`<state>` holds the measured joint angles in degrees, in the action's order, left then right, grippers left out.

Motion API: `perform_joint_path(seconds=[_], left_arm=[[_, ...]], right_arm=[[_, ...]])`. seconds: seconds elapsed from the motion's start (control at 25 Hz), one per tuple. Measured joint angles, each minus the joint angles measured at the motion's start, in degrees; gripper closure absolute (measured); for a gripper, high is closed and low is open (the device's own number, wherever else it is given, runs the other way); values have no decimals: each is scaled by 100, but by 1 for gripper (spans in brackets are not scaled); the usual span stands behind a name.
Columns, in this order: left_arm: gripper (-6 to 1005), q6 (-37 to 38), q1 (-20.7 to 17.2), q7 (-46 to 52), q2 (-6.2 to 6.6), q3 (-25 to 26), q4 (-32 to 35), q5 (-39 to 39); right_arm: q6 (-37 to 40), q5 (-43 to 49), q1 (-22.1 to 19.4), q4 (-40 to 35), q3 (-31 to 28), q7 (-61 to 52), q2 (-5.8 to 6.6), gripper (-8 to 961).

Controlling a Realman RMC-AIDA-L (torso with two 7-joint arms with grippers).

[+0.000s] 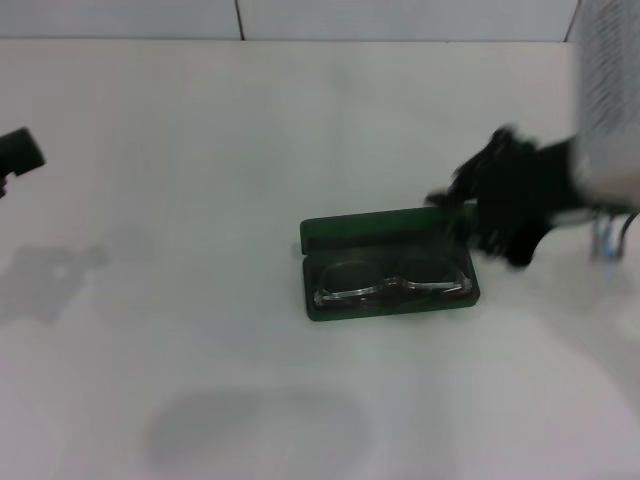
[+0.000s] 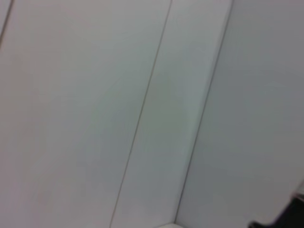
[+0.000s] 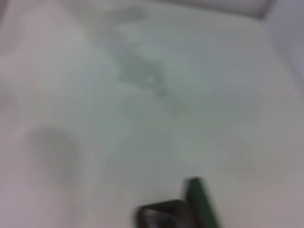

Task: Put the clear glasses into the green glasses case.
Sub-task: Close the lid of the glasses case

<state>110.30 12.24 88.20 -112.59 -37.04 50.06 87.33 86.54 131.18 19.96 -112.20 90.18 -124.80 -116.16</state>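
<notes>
1. White tabletop (image 1: 200, 180) fills nearly the whole head view, with a seamed white wall strip along the top edge and soft grey shadows at left centre and lower centre.

2. One green glasses case (image 1: 390, 262) lies open just right of frame centre, its lid standing up along the far side and its tray facing the camera.

3. One pair of clear glasses (image 1: 390, 283) rests inside the tray, lenses side by side, the frame faint against the dark lining.

4. The right gripper (image 1: 470, 205), a dark blurred mass at right centre, hangs at the right end of the case's lid; it overlaps that corner, and whether it touches the lid cannot be told. Its jaws are too smeared to read as open or closed.

5. A pale mesh-sleeved arm section runs off the upper right corner, cutting off the rest of the right arm.

6. The left gripper (image 1: 18, 152) shows only as a dark tip at the left edge, well apart from the case; the state of its jaws cannot be told.

7. The left wrist view shows white panels with seams and a dark sliver at the lower right corner, not identifiable.

8. The right wrist view is hazy: pale table, grey shadows, and at the bottom edge a green edge of the case (image 3: 202, 202) beside a dark shape, both cut off.
</notes>
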Motion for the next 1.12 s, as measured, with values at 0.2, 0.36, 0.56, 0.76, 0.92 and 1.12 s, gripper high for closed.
perform_joint_path(seconds=[0.2, 0.36, 0.56, 0.76, 0.92, 1.12], left_arm=[[952, -1, 410, 40, -23, -40, -49, 64], [952, -4, 534, 101, -50, -60, -53, 74], [952, -7, 491, 228, -39, -50, -59, 78], [951, -2, 392, 190, -104, -68, -65, 85], [951, 6, 289, 132, -139, -77, -67, 113], [951, 21, 287, 87, -179, -78, -79, 215]], right_arm=[[-123, -512, -31, 699, -1189, 578, 7, 786], [-345, -934, 172, 1710, -1639, 1221, 26, 790], [-359, -1673, 775, 3279, -2411, 2077, 75, 795], [166, -1731, 1437, 4536, -3142, 2347, 200, 776], [202, -1708, 1874, 5308, -3337, 2530, 243, 731], [-11, -1665, 2123, 5694, -3249, 2635, 152, 675]])
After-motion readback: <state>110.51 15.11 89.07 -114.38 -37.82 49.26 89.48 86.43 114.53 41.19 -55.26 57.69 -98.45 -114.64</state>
